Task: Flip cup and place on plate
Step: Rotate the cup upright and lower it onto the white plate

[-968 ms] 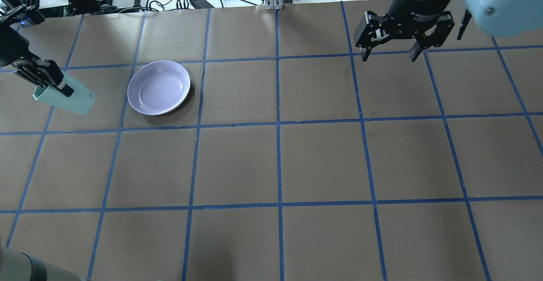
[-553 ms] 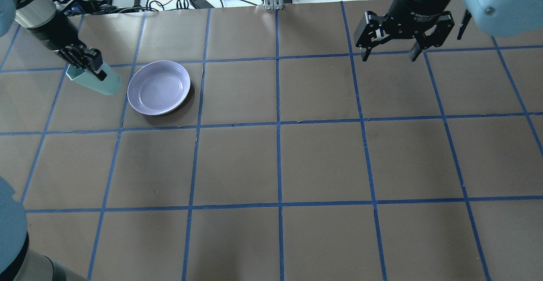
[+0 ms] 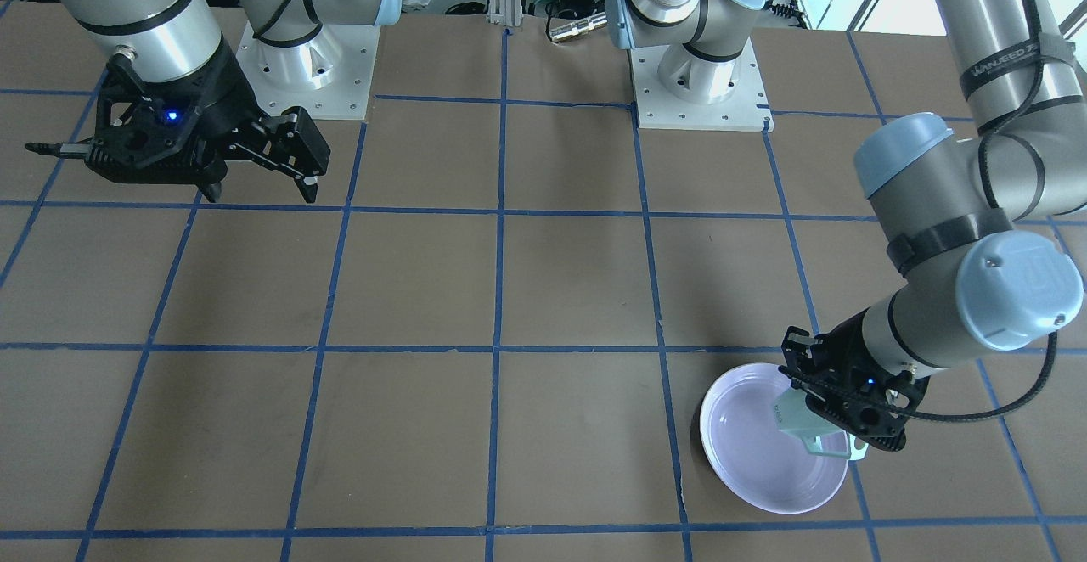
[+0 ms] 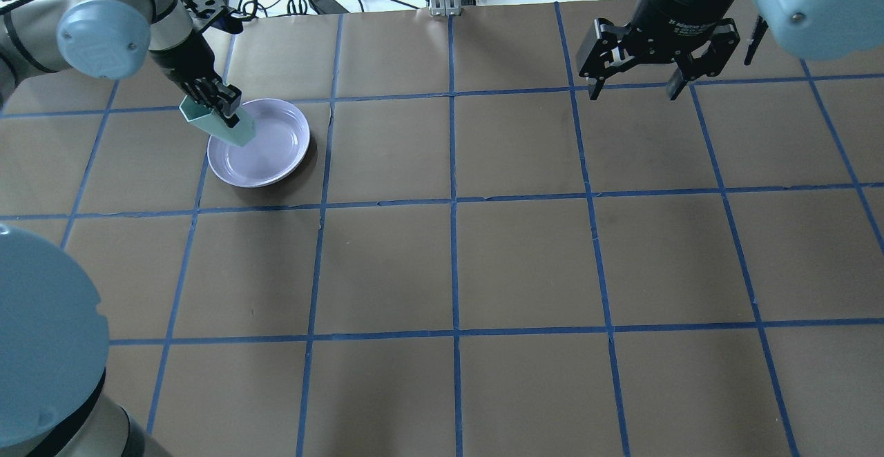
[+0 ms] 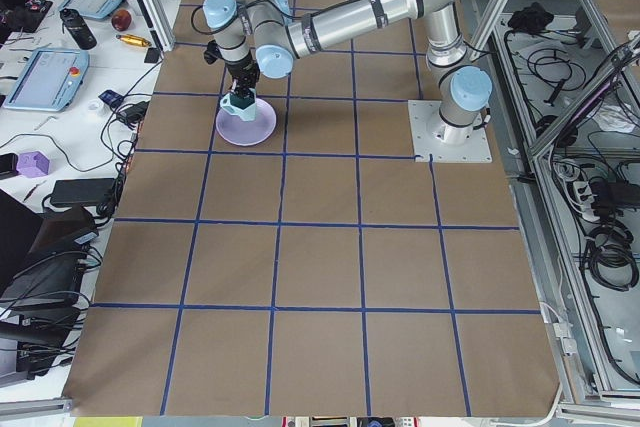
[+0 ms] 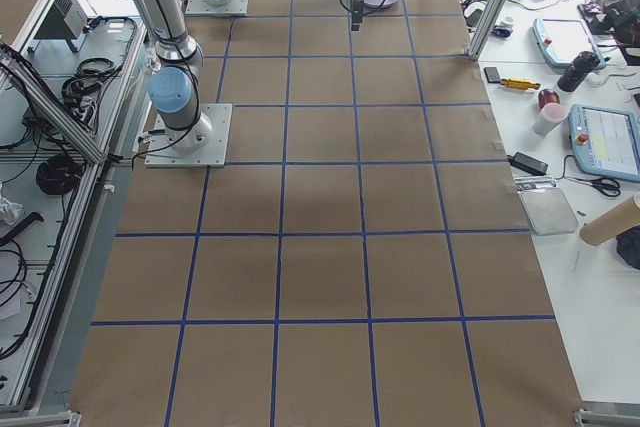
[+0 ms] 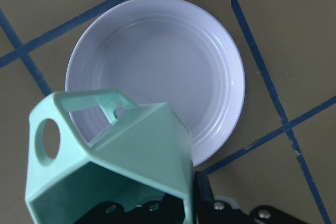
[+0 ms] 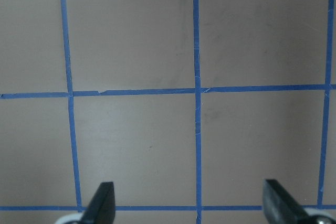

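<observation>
Cup (image 4: 210, 124): tilted, base toward plate (image 4: 283, 141), held over its left rim, seemingly not yet touching it. Left fingers (image 4: 228, 108) clenched on cup. Flip partly done; uprighting and set-down are left. Right fingers (image 4: 595, 85) spread, empty, well apart. Worktop (image 4: 525, 264) open around plate; far edge near.

The table (image 4: 525, 264) is covered in brown paper, and blue tape lines cut it into big squares. A round, pale purple plate (image 4: 283, 143) lies flat on it, right under the left end effector (image 4: 228, 112) and well apart from the right end effector (image 4: 634, 94). The edge of the plate is close to a blue line. Two grey metal base plates (image 3: 357, 95) also sit on the table, one near the right end effector.
</observation>
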Robot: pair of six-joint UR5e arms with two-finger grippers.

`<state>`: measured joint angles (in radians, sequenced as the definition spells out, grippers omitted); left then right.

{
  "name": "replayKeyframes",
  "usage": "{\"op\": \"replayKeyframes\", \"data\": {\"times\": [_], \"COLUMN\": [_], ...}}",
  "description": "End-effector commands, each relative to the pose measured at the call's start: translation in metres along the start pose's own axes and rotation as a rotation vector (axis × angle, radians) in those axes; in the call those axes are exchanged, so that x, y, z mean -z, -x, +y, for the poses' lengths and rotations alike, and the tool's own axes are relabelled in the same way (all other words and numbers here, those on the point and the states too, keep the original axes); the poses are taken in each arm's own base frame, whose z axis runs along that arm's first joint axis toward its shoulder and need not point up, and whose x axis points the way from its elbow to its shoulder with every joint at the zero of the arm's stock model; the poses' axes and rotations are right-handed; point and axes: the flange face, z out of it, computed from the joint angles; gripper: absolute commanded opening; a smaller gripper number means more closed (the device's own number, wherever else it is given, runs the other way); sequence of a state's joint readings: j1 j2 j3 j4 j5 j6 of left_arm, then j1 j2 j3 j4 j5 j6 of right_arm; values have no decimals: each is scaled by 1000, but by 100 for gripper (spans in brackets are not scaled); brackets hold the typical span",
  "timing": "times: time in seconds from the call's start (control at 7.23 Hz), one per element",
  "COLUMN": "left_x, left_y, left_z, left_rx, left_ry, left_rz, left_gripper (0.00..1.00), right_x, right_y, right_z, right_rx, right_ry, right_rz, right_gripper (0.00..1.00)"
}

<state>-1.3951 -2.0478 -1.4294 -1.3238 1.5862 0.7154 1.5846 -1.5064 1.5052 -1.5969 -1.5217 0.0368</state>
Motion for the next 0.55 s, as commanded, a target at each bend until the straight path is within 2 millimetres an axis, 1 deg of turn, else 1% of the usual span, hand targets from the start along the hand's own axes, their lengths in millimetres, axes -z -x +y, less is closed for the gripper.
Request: {"op": "replayKeyframes", "data": {"times": [0.0, 0.14, 0.28, 0.41], "left_x": [-22, -31, -45, -53], "left_y": [-6, -4, -6, -14], "left_z": [-17, -18, -21, -28], "left_rx": [-32, -32, -37, -51], "left_ry": [36, 53, 71, 83], "left_rz": [-62, -61, -47, -44], "left_gripper": [0, 0, 0, 0], "right_x": [0, 0, 0, 0], "right_y": [0, 0, 0, 0], "right_z": [0, 0, 0, 0], "right_rx": [0, 0, 0, 0], "right_ry": [0, 0, 0, 0], "right_rz": [0, 0, 0, 0], "right_gripper": [100, 100, 100, 100]}}
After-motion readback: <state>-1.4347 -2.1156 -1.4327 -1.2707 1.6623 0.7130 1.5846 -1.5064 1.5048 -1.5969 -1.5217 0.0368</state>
